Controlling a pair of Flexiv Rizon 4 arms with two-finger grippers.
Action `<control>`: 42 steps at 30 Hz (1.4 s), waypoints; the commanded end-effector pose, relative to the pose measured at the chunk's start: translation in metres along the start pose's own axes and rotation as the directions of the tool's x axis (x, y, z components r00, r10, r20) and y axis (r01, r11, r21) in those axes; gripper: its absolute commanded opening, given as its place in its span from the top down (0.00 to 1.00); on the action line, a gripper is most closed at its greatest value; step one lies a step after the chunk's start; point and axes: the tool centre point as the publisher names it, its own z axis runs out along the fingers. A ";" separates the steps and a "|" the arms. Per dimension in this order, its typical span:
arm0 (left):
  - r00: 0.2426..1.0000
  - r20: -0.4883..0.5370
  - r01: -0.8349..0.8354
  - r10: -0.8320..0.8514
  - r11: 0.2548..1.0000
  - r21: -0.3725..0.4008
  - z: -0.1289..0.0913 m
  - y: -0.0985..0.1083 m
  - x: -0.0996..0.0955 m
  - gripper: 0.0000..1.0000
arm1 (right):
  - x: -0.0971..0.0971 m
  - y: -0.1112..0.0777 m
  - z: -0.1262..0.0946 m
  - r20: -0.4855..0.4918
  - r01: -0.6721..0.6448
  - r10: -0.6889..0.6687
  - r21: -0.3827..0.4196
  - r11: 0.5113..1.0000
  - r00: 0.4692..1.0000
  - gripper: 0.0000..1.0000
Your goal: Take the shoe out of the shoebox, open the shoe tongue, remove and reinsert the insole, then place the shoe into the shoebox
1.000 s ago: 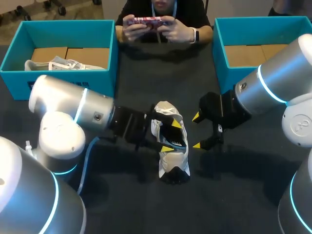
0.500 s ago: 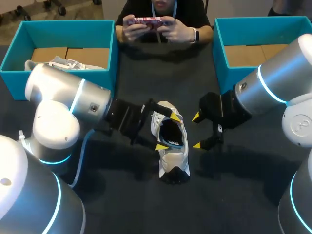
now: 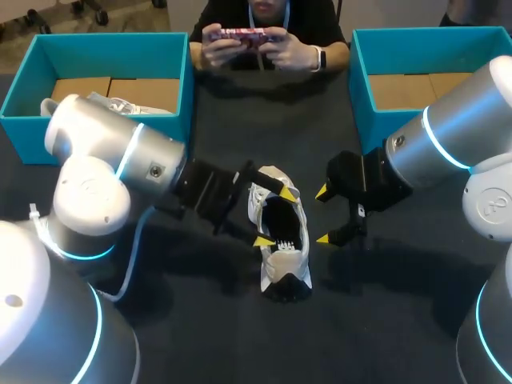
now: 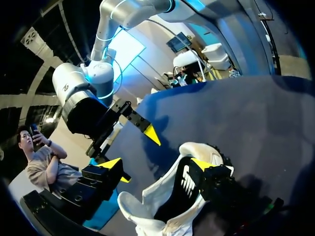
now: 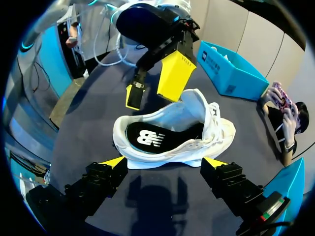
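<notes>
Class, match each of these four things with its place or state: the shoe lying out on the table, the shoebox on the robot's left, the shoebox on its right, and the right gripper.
Things
1. shoe
2. left shoebox
3. right shoebox
4. right gripper

Places or states
A. open, beside the shoe, not touching it
B. holds a second shoe
C. upright on the table, opening upward
D. only brown cardboard shows inside

Pairs: 1-C, 2-B, 3-D, 4-A
</notes>
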 end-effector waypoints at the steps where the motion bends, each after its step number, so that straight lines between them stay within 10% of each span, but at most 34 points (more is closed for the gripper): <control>1: 0.999 -0.054 -0.008 0.008 1.000 -0.008 -0.009 0.001 -0.009 0.05 | 0.001 0.000 0.001 0.002 0.001 -0.001 0.000 1.000 1.000 0.00; 13: 0.931 -0.353 -0.087 0.088 0.996 0.019 -0.038 0.005 -0.027 0.00 | 0.001 0.000 0.001 0.002 0.001 -0.001 0.000 1.000 1.000 0.00; 25: 0.701 -0.698 -0.132 0.146 0.988 0.074 -0.052 0.001 -0.027 0.00 | 0.001 0.000 0.001 0.002 0.001 -0.001 0.000 1.000 1.000 0.00; 33: 0.552 -0.821 -0.134 0.148 0.987 0.088 -0.063 -0.001 -0.025 0.00 | 0.001 0.000 0.001 0.002 0.001 -0.001 0.000 1.000 1.000 0.00; 42: 0.552 -0.821 -0.134 0.148 0.987 0.088 -0.063 -0.001 -0.025 0.00 | 0.001 0.000 0.001 0.002 0.001 -0.001 0.000 1.000 1.000 0.00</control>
